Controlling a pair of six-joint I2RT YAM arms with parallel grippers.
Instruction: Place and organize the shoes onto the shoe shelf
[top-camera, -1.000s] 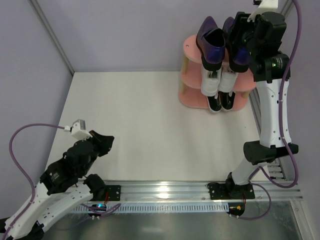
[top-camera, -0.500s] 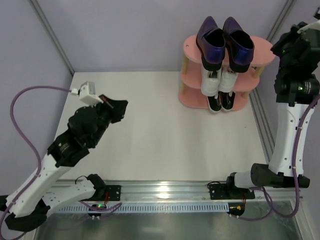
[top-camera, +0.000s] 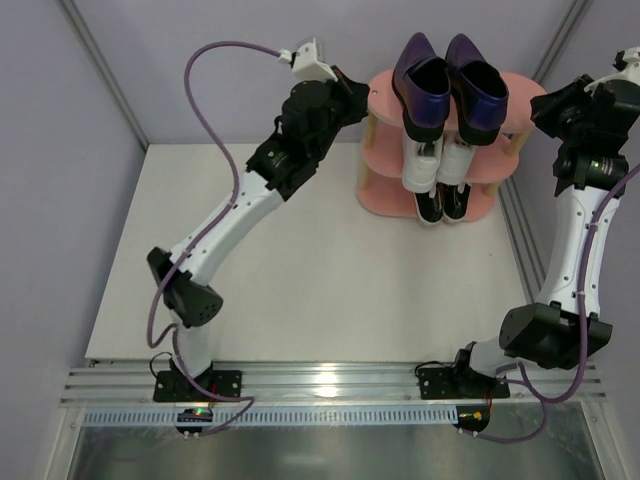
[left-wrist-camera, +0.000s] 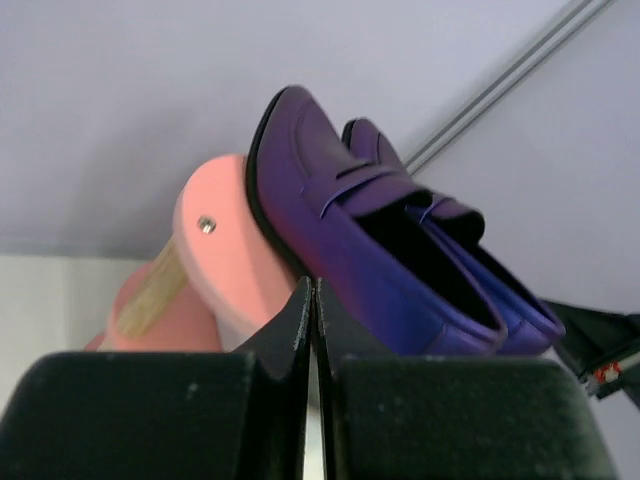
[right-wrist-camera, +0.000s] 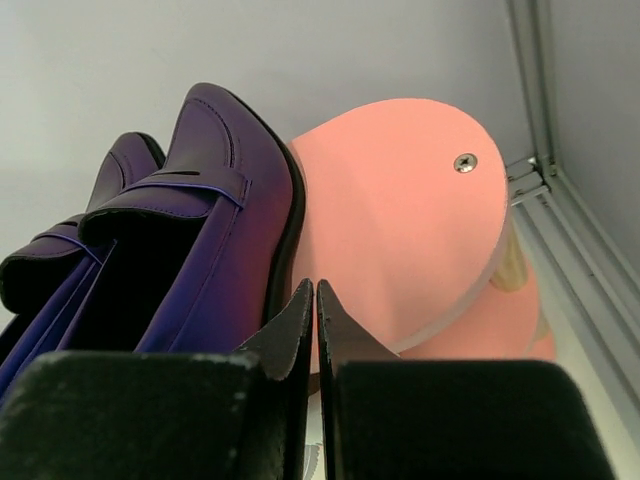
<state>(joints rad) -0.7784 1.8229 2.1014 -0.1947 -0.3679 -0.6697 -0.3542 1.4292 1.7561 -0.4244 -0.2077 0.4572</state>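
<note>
The pink shoe shelf stands at the far right corner of the white table, and all three pairs are on it. The purple loafers lie side by side on the top board, toes to the back wall. The white sneakers are on the middle tier and the black sneakers on the bottom one, with the heels of both pairs poking out toward the arms. The left arm reaches far across to the left end of the top board. Its wrist view shows the left jaws pressed fully together with nothing between them, their tips in front of the shelf edge, beside the nearer loafer (whether they touch the board cannot be told). The right arm stands tall at the shelf's right end. The right jaws are likewise closed tight on nothing, pointing at the seam where the loafer meets the bare pink board. A screw head shows on each end of that board.
</note>
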